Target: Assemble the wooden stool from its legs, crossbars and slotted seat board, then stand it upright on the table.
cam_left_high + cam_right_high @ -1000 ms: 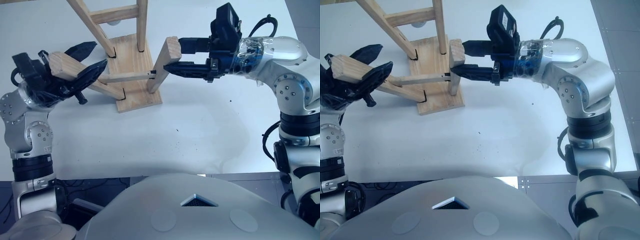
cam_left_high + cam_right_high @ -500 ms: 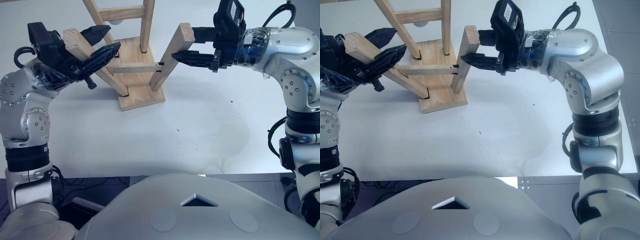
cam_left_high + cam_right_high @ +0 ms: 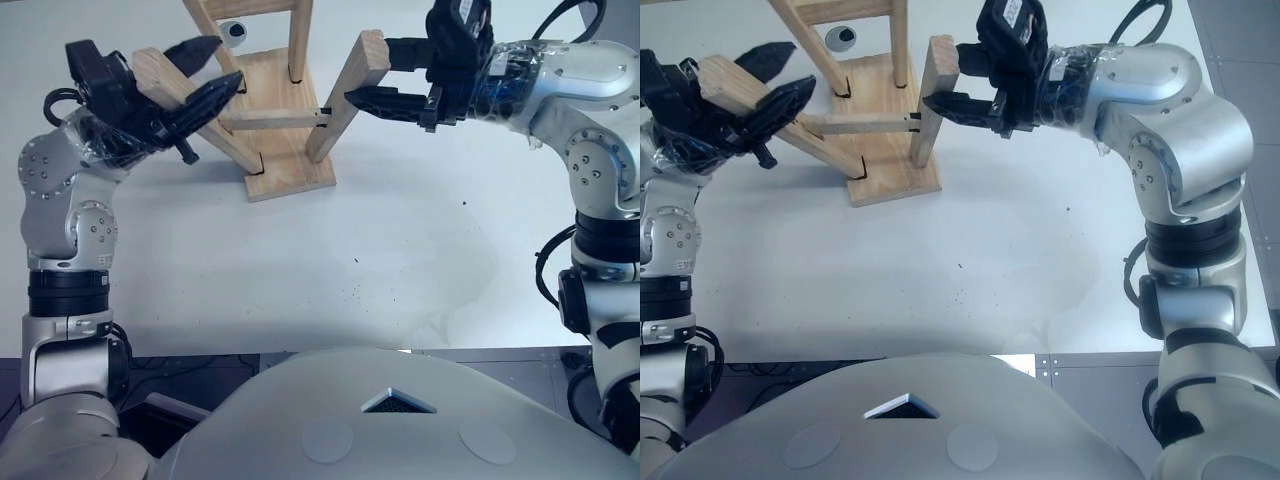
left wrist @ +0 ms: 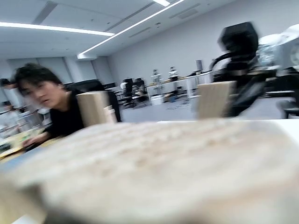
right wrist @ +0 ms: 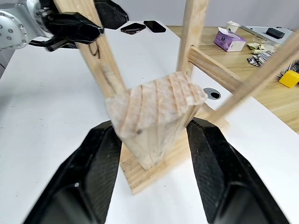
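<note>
Left eye view, stool (image 3: pixel 288 150) (inverted) — legs (image 3: pixel 346 96) gripped

left arm: far left, elbow bent, forearm aimed right | left gripper (image 3: pixel 222 68): clamped across left stool leg (image 3: pixel 160 78) | right arm: far right, reaching left | right gripper (image 3: pixel 366 70): pinching right stool leg (image 3: pixel 342 108)

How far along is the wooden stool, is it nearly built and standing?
Done: legs sit in the seat board slots, joined by a crossbar, so it looks assembled. In hand: left gripper grips the left-hand leg, right gripper the right-hand leg; everything is upside down, seat board down at the table. Left: flipping it to stand on its legs.
</note>
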`<state>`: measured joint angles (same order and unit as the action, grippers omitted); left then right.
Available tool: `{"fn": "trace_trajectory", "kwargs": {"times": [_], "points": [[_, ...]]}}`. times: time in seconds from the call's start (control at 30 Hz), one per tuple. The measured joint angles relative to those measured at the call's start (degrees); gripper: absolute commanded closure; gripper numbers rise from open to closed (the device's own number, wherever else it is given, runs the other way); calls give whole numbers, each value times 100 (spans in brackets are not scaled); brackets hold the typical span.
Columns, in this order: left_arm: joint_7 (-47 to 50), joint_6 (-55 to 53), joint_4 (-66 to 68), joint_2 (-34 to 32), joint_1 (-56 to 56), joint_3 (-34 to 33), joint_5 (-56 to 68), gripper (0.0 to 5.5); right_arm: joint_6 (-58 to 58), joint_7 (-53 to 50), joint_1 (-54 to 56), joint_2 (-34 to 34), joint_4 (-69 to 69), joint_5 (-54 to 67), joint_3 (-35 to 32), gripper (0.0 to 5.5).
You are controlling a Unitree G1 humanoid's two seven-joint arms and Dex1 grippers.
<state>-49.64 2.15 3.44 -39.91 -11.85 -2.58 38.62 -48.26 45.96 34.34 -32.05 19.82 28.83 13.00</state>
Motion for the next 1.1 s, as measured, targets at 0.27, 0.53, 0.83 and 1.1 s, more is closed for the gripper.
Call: {"fn": "trace_trajectory", "kwargs": {"times": [0.27, 0.53, 0.83, 1.1], "points": [[511, -567, 94, -247, -143, -255, -597, 287, -241, 188, 57, 79, 419, 274, 342, 343], [299, -669, -128, -239, 211, -564, -547, 323, -374, 179, 134, 230, 358, 292, 366, 343], [206, -205, -200, -64, 544, -789, -556, 325, -427, 165, 291, 196, 276, 298, 509, 343], [439, -700, -703, 4, 686, -888, -540, 341, -294, 229, 548, -4, 351, -15, 867, 343]]}}
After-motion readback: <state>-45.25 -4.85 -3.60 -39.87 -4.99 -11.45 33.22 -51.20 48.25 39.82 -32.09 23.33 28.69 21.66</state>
